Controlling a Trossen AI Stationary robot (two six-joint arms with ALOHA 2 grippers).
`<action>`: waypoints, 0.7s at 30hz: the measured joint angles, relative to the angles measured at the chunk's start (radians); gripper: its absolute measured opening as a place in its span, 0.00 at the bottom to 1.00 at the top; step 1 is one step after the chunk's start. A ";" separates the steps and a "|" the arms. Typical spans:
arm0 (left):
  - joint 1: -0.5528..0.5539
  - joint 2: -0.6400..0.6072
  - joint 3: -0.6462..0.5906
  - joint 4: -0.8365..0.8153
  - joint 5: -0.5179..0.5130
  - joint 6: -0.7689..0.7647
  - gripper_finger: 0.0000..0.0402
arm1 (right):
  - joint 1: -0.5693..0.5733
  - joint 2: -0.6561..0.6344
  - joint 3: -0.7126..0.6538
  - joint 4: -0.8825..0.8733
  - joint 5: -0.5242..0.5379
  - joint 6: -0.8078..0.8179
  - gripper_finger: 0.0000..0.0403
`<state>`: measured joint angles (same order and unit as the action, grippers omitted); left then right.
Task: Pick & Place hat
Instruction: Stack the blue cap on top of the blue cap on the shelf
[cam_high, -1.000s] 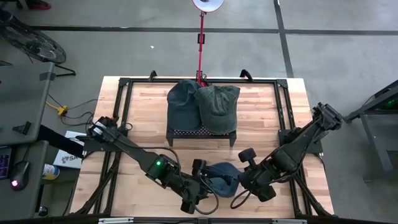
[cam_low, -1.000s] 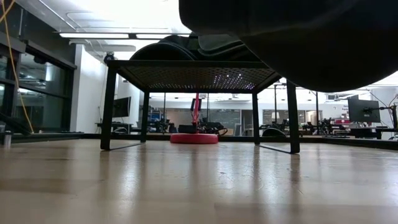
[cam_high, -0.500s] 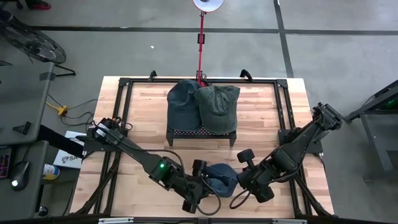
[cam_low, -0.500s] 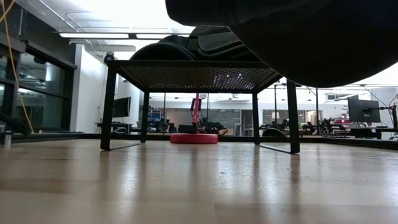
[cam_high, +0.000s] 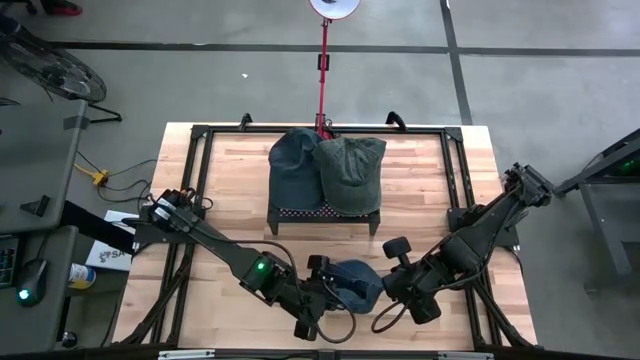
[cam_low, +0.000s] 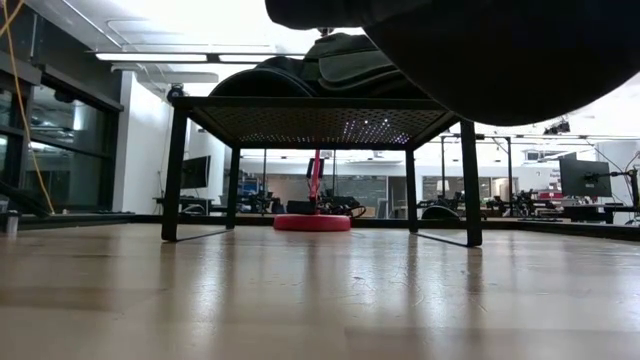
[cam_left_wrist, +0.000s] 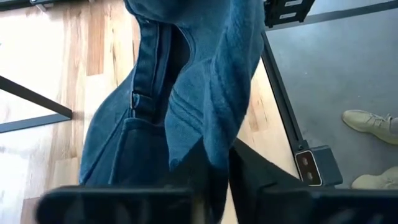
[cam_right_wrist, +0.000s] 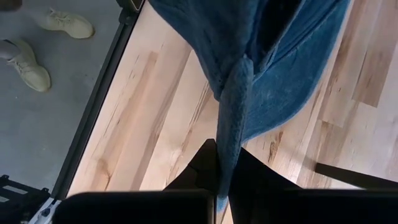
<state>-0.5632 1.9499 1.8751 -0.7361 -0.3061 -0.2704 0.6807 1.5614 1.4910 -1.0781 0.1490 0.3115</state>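
While both arms meet near the front edge of the tabletop (cam_high: 230, 170), a blue hat (cam_high: 357, 283) hangs between them, lifted clear of the wood. The left end effector (cam_left_wrist: 214, 168) has its two fingers pinched on a fold of the hat's blue cloth, and the right end effector (cam_right_wrist: 224, 163) is clamped the same way on the opposite side, a narrow tuck of fabric running down between its fingers. From table height a dark mass fills the upper right, probably the raised hat and an arm, though that view is too close to be sure.

Toward the back edge stands a black mesh rack (cam_high: 325, 212), already carrying a dark blue hat (cam_high: 293, 165) and a green hat (cam_high: 350, 168) side by side. Near the back edge a red lamp stand (cam_high: 323, 60) rises from the tabletop, and a person's pale shoes (cam_right_wrist: 37, 43) show off the tabletop's side.

The step in hand looks like a handover from the right gripper to the left. To do it well, the arms should stay still during the handover so the cloth is neither stretched nor allowed to sag. The hat should go high enough to clear the rack's front rail and the two hats on it. As each grip holds only a thin fold, a smooth, slow move would guard against slipping. The right hold should let go only once the left grip is firm.
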 joint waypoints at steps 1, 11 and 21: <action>0.000 0.000 0.000 0.000 0.000 -0.001 0.06 | 0.000 -0.003 0.000 0.000 0.000 0.002 0.01; 0.000 0.000 0.007 0.000 0.032 -0.076 0.06 | 0.000 -0.040 0.000 0.007 -0.028 0.029 0.06; 0.000 0.001 0.158 -0.098 0.090 -0.158 0.06 | 0.000 -0.053 0.000 0.043 -0.091 0.104 0.31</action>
<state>-0.5632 1.9507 2.0333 -0.8339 -0.2161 -0.4284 0.6807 1.5082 1.4914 -1.0355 0.0579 0.4151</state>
